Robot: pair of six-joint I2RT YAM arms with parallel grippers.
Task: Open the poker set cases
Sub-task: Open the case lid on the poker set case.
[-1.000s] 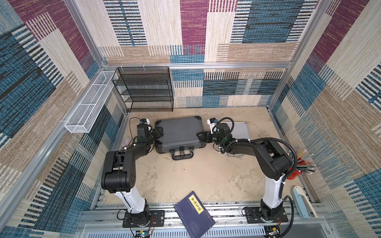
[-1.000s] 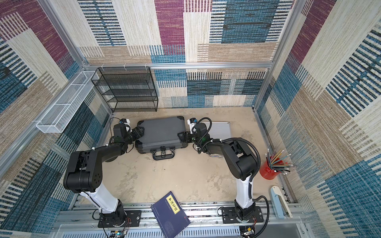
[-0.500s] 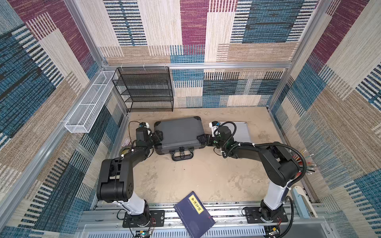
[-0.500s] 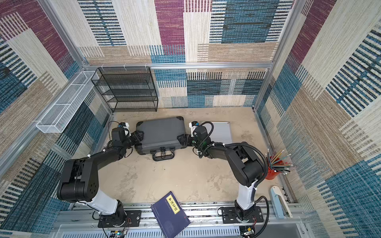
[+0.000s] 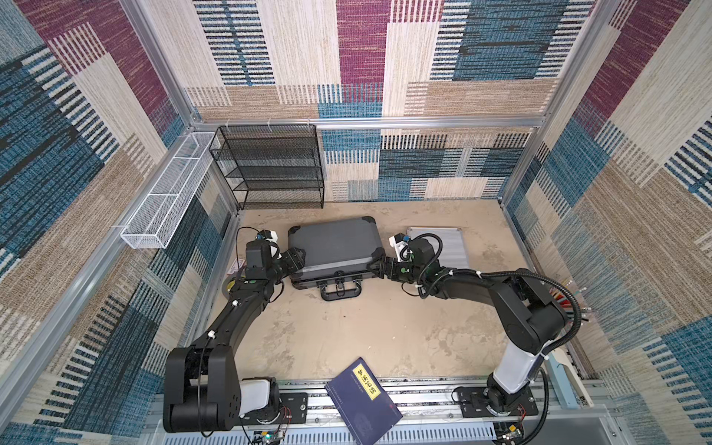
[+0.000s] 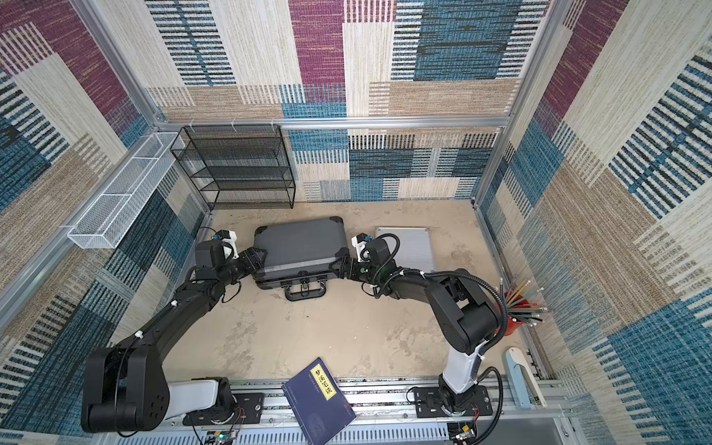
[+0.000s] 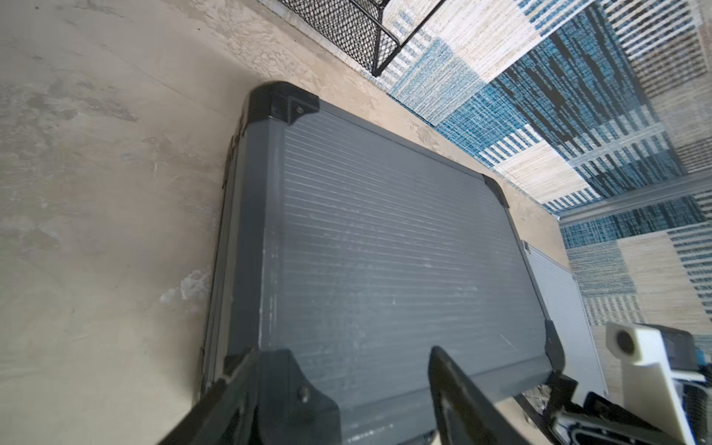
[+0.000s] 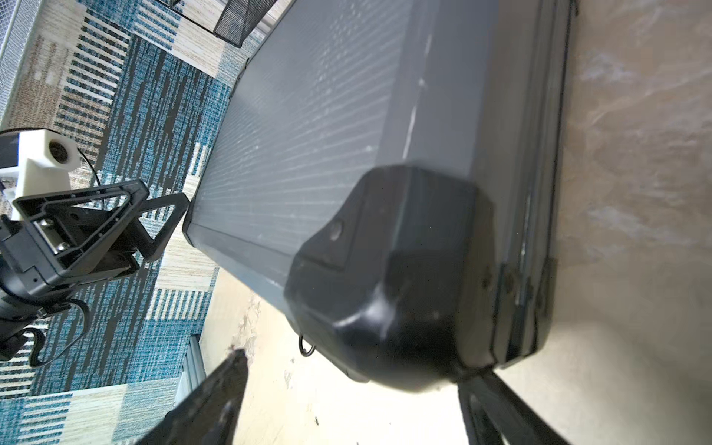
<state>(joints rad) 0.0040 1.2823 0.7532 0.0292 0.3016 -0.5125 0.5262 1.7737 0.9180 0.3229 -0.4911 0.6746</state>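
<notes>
Dark grey case [image 5: 335,246] lies flat and closed on the worktop [image 5: 346,331], between the two tools.
Left tool [image 5: 296,261]: jaws apart, straddling one front corner cap.
Right tool [image 5: 379,266]: jaws apart, the other front corner cap just ahead of them.
Neither looks clamped.
Silver case [image 5: 452,246]: closed, beyond the right tool, partly hidden by the arm.

Risks: I cannot tell the state of the latches beside the handle [image 5: 341,294]. If they are locked, lifting at the corners would drag or tip the whole case. The rounded caps may also slip out of the fingers.
</notes>
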